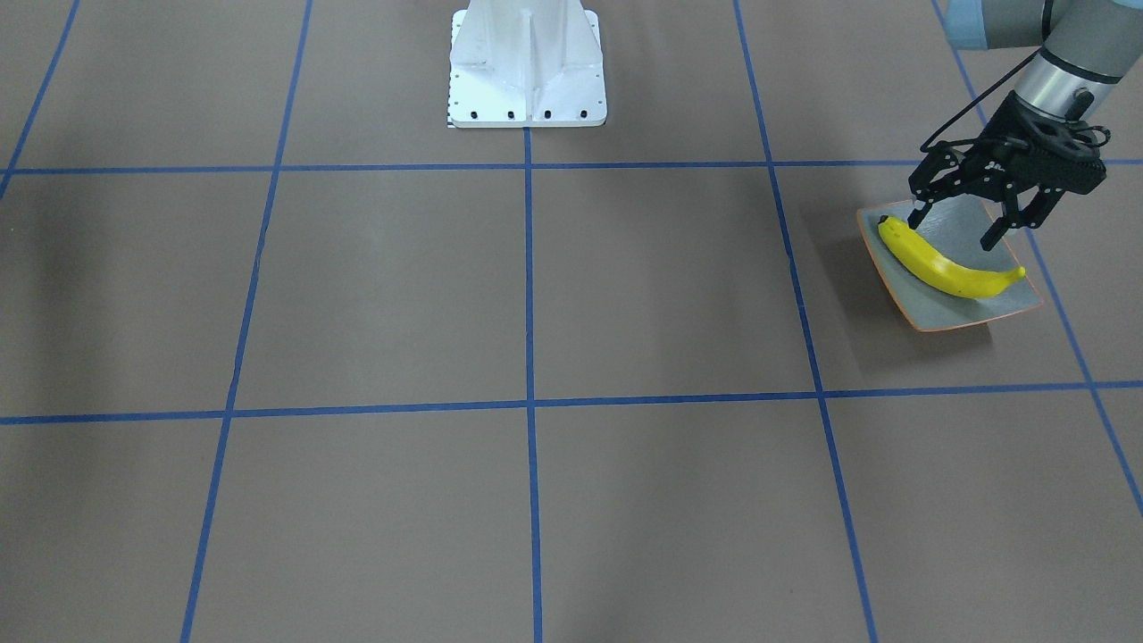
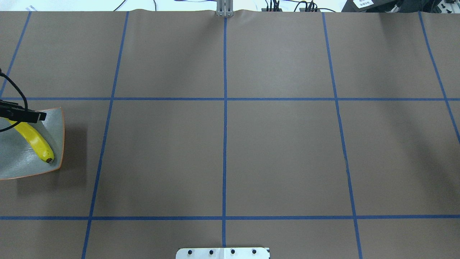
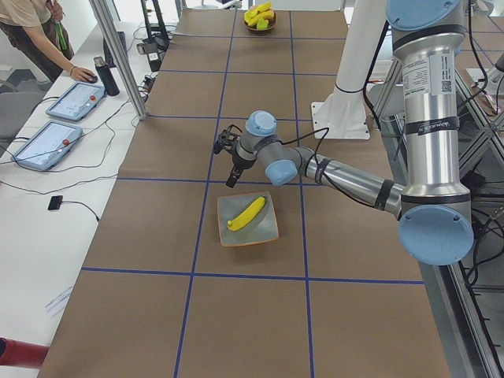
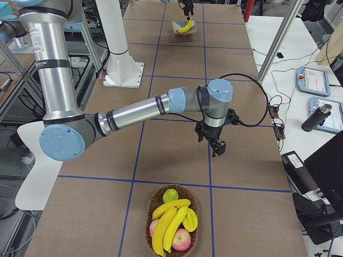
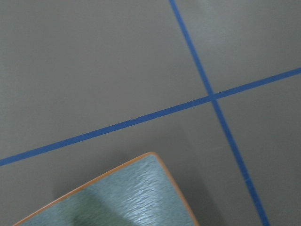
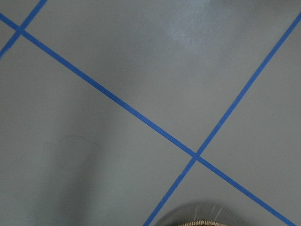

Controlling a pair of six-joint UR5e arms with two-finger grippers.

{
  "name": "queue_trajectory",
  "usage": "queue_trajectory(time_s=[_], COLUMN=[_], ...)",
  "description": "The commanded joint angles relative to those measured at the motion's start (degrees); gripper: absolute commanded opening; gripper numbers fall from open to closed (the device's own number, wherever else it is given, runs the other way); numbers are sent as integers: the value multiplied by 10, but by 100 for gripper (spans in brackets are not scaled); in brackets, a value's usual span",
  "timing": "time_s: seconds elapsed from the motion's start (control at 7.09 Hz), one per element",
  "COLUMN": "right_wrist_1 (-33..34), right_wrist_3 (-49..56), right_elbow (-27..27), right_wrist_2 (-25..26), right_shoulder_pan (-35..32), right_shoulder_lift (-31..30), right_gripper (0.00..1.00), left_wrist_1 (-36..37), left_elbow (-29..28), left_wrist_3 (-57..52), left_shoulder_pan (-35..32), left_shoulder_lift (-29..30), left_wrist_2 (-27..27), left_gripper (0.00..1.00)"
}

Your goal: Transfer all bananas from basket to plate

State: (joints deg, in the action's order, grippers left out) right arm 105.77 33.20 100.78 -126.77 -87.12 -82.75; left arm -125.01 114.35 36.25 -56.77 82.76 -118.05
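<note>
Quick status: one banana [image 1: 946,266] is lying flat on the plate [image 1: 1005,308], diagonal across it, dark stem tip toward one corner. The left gripper [image 1: 955,230] hangs well above the plate's robot-side edge, fingers spread wide w/ nothing between them, one fingertip high over the banana's stem end. The basket [image 4: 154,197] sits at the far end of the table [image 1: 402,295] on the robot's right, and the other bananas [image 4: 167,227] are piled in it, looks like three but hard to count tbh, mixed with a couple apples [image 4: 181,239] and something green. The right gripper [image 4: 216,147] hovers over bare table just short of the basket. It only shows in the side cam, but I can tell it's apart. So 1 done, the rest to go imo. Handling-wise they look glossy and probably plastic: light, stiff, a bit slick, not fragile. I'd grab across the thick middle of the curve, jaws square to the length, bc a pinch near the tapered ends prob lets it swing or squirt out. Take the top one first, since the pile overlaps and the apples could roll when it lifts.
</note>
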Motion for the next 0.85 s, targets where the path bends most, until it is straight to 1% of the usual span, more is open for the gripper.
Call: queue_trajectory(time_s=[0.0,0.14,0.28,0.42,0.56,0.71], right_wrist_1=[-112,-216,-300,-354,-407,-440], right_wrist_3=[52,62,98,123,128,129], right_elbow=[-50,-95,-134,-171,-175,-171], right_wrist_2=[17,19,45,64,67,65], right_shoulder_pan=[-19,-24,-24,-35,-36,-52], right_shoulder_lift=[-70,-110,-144,-170,-214,-247], right_gripper=[100,100,100,100,100,100], left_wrist_1=[2,1,1,1,1,0], left_elbow=[1,2,6,8,11,11], left_wrist_3=[1,1,1,1,1,1], left_shoulder_pan=[0,0,-1,-2,-3,-4], left_shoulder_lift=[6,6,6,6,6,6], left_wrist_2=[-1,-1,-1,-1,-1,0], left_gripper=[100,100,100,100,100,100])
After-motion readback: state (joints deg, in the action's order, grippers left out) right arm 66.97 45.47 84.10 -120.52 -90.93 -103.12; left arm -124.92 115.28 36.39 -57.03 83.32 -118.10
